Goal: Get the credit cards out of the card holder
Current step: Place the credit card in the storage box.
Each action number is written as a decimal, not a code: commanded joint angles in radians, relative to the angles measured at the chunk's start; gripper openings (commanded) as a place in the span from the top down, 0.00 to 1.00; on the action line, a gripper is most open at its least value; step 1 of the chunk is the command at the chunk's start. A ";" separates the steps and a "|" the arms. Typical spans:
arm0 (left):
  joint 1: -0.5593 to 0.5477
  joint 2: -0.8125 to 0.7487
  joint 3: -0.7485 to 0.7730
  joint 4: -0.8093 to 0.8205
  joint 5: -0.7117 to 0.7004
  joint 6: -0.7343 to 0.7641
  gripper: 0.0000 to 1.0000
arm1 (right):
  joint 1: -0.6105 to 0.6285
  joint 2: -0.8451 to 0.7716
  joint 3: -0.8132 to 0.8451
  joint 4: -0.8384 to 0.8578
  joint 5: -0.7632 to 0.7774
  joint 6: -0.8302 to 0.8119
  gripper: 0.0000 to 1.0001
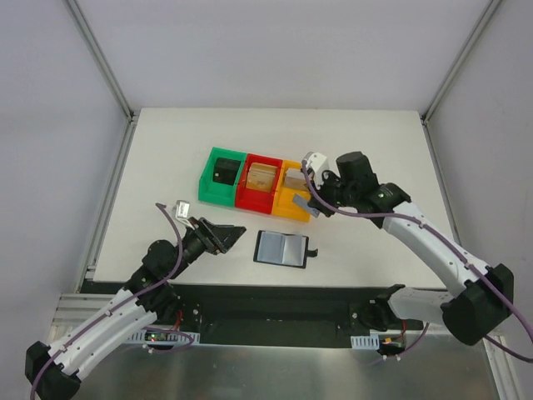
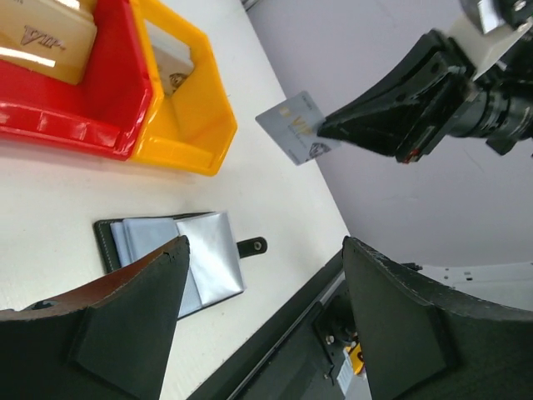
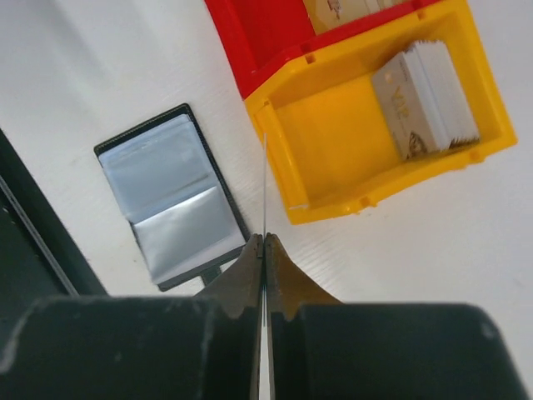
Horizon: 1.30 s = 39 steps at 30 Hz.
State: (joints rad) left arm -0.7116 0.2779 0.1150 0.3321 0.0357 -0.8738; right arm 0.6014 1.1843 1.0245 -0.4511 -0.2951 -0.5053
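Note:
The card holder (image 1: 283, 248) lies open and flat on the white table, its glossy grey inner face up and a small snap tab at its right edge; it also shows in the left wrist view (image 2: 208, 250) and the right wrist view (image 3: 171, 196). My right gripper (image 1: 315, 207) is shut on a grey credit card (image 1: 301, 204), held above the table by the yellow bin's near corner. That credit card (image 2: 291, 125) faces the left wrist camera and is edge-on (image 3: 264, 183) in the right wrist view. My left gripper (image 1: 236, 237) hangs open and empty just left of the holder.
Three bins stand in a row behind the holder: green (image 1: 221, 175) with a black block, red (image 1: 260, 182) with tan cards, yellow (image 1: 291, 200) with a stack of pale cards (image 3: 425, 100). The table's near edge and a black rail run just below the holder.

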 commanded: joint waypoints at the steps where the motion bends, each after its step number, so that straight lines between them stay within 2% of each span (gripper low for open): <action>1: 0.009 0.053 0.003 0.041 0.013 -0.013 0.27 | -0.023 0.082 0.095 0.006 -0.145 -0.296 1.00; 3: 0.009 0.069 0.006 0.048 0.027 -0.017 0.28 | -0.035 0.135 0.115 0.006 -0.188 -0.376 1.00; 8: 0.009 0.078 0.012 0.045 0.050 -0.008 0.28 | -0.064 0.282 0.209 -0.011 -0.234 -0.447 1.00; 14: 0.009 0.047 0.014 0.005 0.044 0.001 0.29 | -0.072 0.356 0.235 -0.011 -0.181 -0.568 1.00; 28: 0.009 0.067 0.003 -0.015 0.038 0.002 0.29 | -0.092 0.425 0.120 0.287 -0.099 -0.587 1.00; 39: 0.009 0.073 0.011 -0.044 0.023 0.027 0.29 | -0.081 0.509 0.124 0.348 -0.064 -0.602 1.00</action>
State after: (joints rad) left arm -0.7116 0.3466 0.1150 0.2844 0.0544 -0.8703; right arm 0.5133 1.6756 1.1385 -0.1513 -0.3603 -1.0725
